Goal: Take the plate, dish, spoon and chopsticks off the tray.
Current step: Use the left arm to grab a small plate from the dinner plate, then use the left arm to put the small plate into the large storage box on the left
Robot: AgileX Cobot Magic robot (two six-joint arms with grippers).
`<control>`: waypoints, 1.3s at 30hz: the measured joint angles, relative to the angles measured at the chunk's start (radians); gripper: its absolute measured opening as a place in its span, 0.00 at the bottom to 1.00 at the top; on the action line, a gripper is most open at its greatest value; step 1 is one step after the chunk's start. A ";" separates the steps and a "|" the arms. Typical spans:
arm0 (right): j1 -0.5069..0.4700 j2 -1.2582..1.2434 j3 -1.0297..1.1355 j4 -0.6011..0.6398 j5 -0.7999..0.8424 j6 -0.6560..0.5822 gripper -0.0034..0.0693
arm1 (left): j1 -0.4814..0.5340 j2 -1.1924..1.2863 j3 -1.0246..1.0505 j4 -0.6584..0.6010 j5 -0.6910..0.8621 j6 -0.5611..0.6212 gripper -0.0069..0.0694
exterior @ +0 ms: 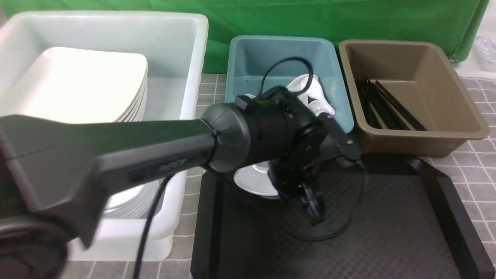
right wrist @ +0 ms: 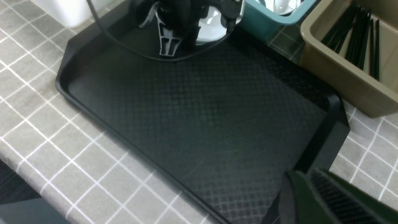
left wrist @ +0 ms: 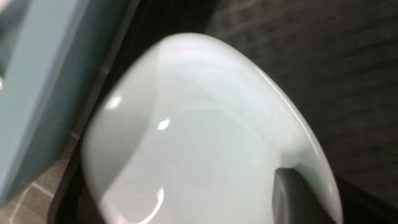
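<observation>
Left pincer [exterior: 316, 211] sits low over the far-left corner of the tray [exterior: 387, 232], jaws pressed together on the rim of a small white dish [exterior: 252, 180]. One finger [left wrist: 295, 196] shows in the left wrist view, lying on the dish's inner wall near the rim. Dish is tipped, its well facing up. Whether its low edge touches the tray floor, cannot tell. Left arm [exterior: 155, 147] crosses the front view from the near left and hides most of the dish.

Tray is black, diamond-textured, long axis running left to right across the gray checked table [exterior: 476, 170]. Apart from the dish and the black cable [exterior: 348, 228] looping on it, nothing shows on its floor.

Plate [exterior: 77, 85] lies on top of a stack inside the white bin [exterior: 174, 46] at far left, tilted against it. Spoons [exterior: 314, 97] lie piled in the teal tub, handle direction hard to read. Chopsticks [exterior: 383, 104] lie in the brown tub [exterior: 445, 97], long axis running from far-left to near-right.

Right pincer [right wrist: 314, 193] is only partly visible at the near-right corner of the tray; fingers look together, nothing seen held.
</observation>
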 joint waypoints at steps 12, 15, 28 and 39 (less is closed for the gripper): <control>0.000 0.000 0.000 -0.001 0.000 0.000 0.17 | -0.106 -0.256 0.001 -0.012 0.118 0.067 0.13; 0.000 0.000 0.000 -0.003 -0.002 0.000 0.17 | -0.117 -0.312 0.002 0.061 0.204 0.061 0.13; 0.000 0.000 0.000 -0.003 -0.028 0.018 0.17 | 0.333 -0.650 0.366 0.157 0.228 0.149 0.13; 0.000 0.000 0.000 -0.003 -0.061 0.025 0.17 | 0.484 -0.637 0.573 0.081 0.010 0.385 0.14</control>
